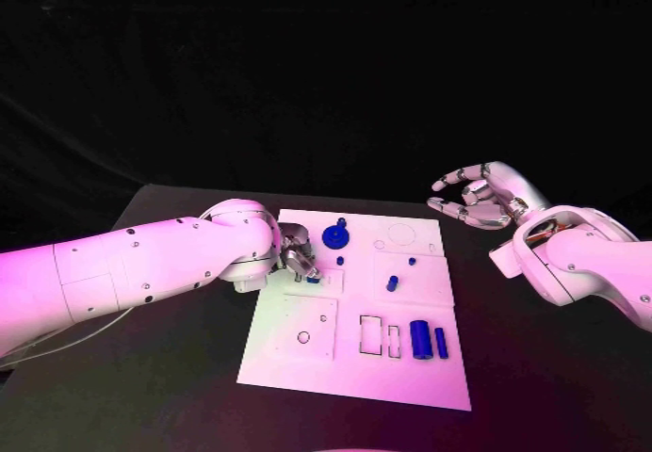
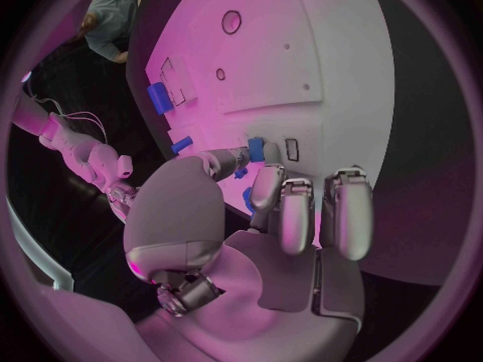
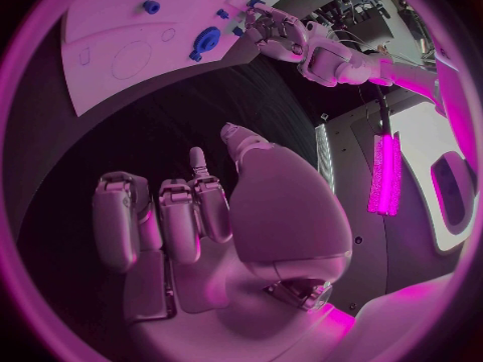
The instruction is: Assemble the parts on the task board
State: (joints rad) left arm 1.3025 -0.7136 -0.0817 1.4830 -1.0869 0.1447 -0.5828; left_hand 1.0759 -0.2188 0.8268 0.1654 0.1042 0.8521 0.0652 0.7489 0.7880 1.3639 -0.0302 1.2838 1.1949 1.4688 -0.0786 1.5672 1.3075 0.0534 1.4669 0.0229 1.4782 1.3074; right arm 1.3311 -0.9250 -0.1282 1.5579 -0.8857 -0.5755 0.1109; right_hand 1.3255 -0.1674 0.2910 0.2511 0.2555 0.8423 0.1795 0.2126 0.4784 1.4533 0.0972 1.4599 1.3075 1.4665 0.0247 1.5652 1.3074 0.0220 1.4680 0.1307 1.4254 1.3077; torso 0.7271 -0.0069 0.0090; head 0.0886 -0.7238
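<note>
The white task board [image 1: 408, 377] lies in the middle of the black table. My left hand [image 1: 297, 254] is over the board's left edge and pinches a small blue part [image 1: 313, 278] between thumb and a finger; the left wrist view shows that part [image 2: 256, 149] at the fingertips, close above the board [image 2: 332, 48]. A blue gear-like part [image 1: 338, 230] stands near the far edge. A small peg [image 1: 340, 260] and two small blue pieces [image 1: 391, 282] sit mid-board. My right hand [image 1: 479, 198] hovers right of the board, fingers loosely bent and apart, holding nothing.
A blue cylinder [image 1: 420, 339] and a blue bar [image 1: 442, 343] lie near the board's right side, beside two narrow rectangular slots [image 1: 371, 335]. A square plate outline with a small hole [image 1: 303, 336] is on the near left. Bare black table surrounds the board.
</note>
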